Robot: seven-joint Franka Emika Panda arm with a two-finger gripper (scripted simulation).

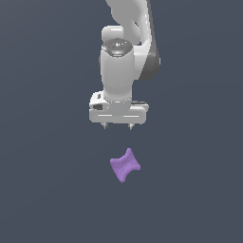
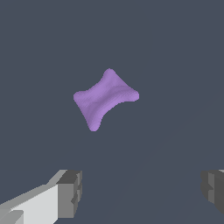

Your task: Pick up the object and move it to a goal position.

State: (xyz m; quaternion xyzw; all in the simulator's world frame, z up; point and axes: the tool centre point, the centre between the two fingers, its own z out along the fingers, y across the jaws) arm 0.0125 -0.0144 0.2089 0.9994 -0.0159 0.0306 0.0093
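The object is a small matte purple lump with four pinched corners and concave sides, lying on the dark grey surface. It also shows in the wrist view, lying at a slant. My white gripper hangs above the surface, a little farther back than the object and apart from it. Its jaws are open and empty. In the wrist view the two grey fingertips stand wide apart with nothing between them, and the gripper is clear of the object.
A plain dark grey surface fills both views. The white arm rises from the gripper toward the top of the exterior view.
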